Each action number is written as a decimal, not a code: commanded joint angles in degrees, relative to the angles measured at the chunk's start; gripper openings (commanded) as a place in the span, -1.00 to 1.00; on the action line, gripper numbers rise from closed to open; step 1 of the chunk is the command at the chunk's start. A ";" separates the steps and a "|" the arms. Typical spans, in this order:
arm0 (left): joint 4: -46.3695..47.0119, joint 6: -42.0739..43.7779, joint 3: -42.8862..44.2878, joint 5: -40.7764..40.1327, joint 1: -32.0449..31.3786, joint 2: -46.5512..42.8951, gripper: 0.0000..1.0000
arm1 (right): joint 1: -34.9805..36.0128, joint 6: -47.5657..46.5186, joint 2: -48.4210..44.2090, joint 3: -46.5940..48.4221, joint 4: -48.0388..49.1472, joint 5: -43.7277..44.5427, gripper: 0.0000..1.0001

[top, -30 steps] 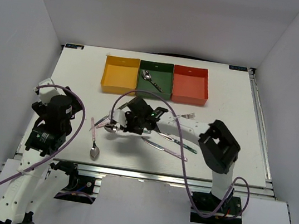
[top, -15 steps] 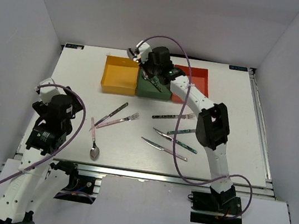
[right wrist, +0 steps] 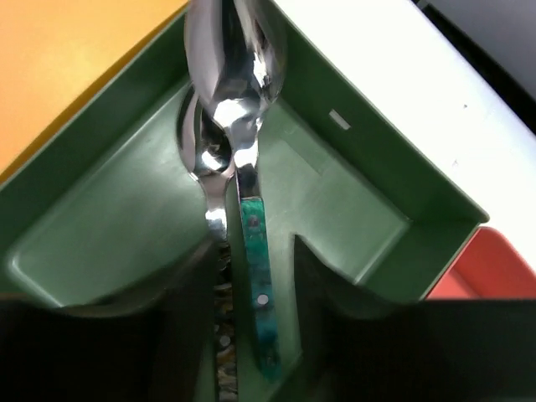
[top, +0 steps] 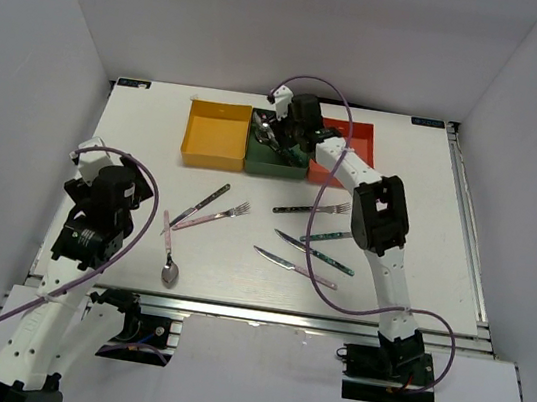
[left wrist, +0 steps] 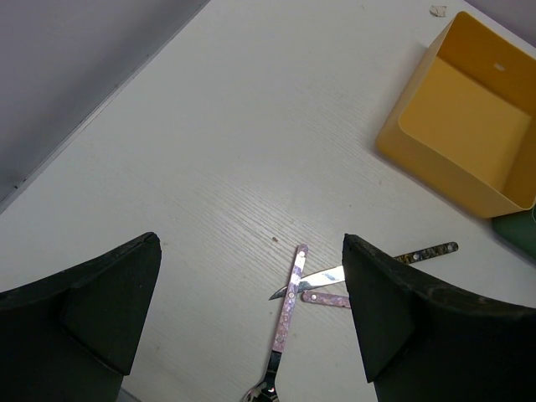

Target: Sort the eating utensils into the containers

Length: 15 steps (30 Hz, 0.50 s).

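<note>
Our right arm reaches far out over the green bin [right wrist: 109, 226] — right jaws partly apart, loosely flanking a teal spoon [right wrist: 251, 226] lying inside. Left jaws gape above the table [left wrist: 209, 126].

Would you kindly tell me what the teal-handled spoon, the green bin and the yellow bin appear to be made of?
Teal-handled spoon: polished metal bowl, mirror-bright reflections; handle probably marbled plastic or resin, with a pale rivet. Green bin: likely moulded plastic, satin sheen, rounded inner corners. Yellow bin: probably the same plastic, smooth, thin even walls.
</note>
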 commanded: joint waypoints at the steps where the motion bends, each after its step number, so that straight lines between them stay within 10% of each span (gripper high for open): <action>1: 0.85 0.39 0.76 0.36 0.38 -0.35 0.96 | 0.64 1.19 -7.17 -0.70 2.78 0.18 -0.01; 5: 0.68 0.30 0.76 0.01 0.38 -0.53 0.96 | 1.07 2.94 -12.27 0.45 -0.73 0.88 0.79; 11: -0.10 -0.23 2.25 3.78 0.30 5.07 0.96 | 5.72 11.72 -27.11 -11.79 -4.96 16.16 0.79; 15: -5.75 -8.57 4.90 11.83 0.30 15.01 0.96 | 6.00 22.89 -44.65 -34.22 0.90 5.77 0.79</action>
